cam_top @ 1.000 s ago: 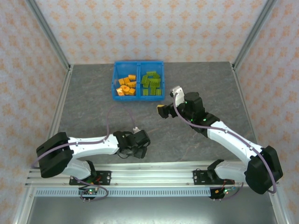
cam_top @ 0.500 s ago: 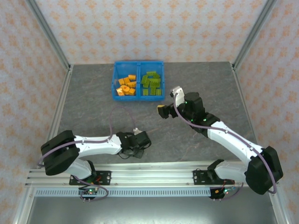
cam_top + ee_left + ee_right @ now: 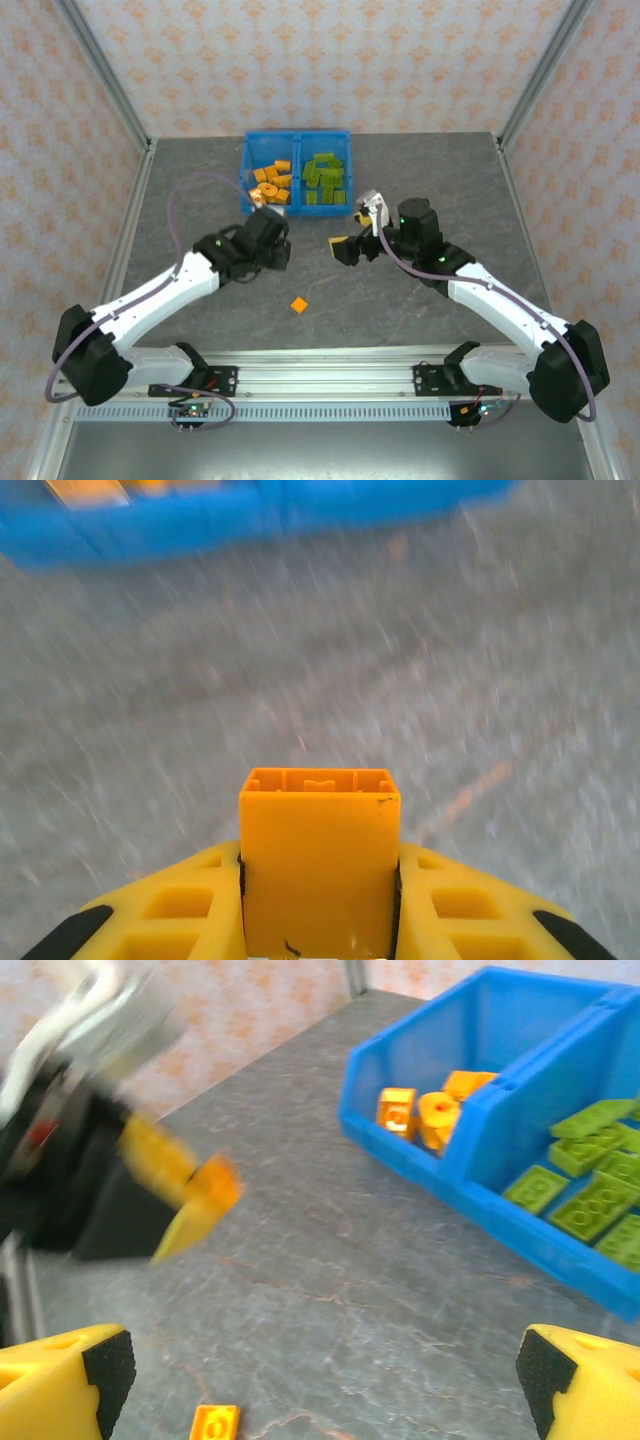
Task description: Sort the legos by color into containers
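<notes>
Left hand (image 3: 320,905) pinches an orange brick (image 3: 320,855); right hand (image 3: 320,1375) stands spread wide.

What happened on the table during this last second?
The left gripper closed on an orange brick and swung from near its base toward the blue bins. A second orange brick now lies uncovered on the table. The right gripper, open, edged slightly left. Bins and sorted bricks unchanged.
</notes>
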Action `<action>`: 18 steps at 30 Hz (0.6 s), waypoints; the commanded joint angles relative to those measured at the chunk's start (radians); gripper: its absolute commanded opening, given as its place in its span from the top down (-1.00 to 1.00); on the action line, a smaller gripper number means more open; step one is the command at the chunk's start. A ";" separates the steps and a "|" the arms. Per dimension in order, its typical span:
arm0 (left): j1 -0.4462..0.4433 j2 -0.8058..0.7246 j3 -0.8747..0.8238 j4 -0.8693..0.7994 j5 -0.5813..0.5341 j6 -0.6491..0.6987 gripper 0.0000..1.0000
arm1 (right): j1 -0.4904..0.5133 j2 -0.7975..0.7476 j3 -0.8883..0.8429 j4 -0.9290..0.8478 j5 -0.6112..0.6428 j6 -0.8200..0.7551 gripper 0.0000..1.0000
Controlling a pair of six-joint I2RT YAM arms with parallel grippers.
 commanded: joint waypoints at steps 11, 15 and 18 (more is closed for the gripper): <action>0.368 0.742 0.771 0.028 0.073 0.087 0.48 | 0.122 0.030 0.088 -0.214 -0.017 -0.161 -1.00; 0.390 0.923 1.012 -0.086 -0.043 0.088 0.48 | 0.126 0.010 0.088 -0.240 0.080 -0.153 -0.99; 0.406 1.002 1.116 -0.103 -0.089 0.083 0.46 | 0.126 -0.006 0.079 -0.241 0.115 -0.151 -0.99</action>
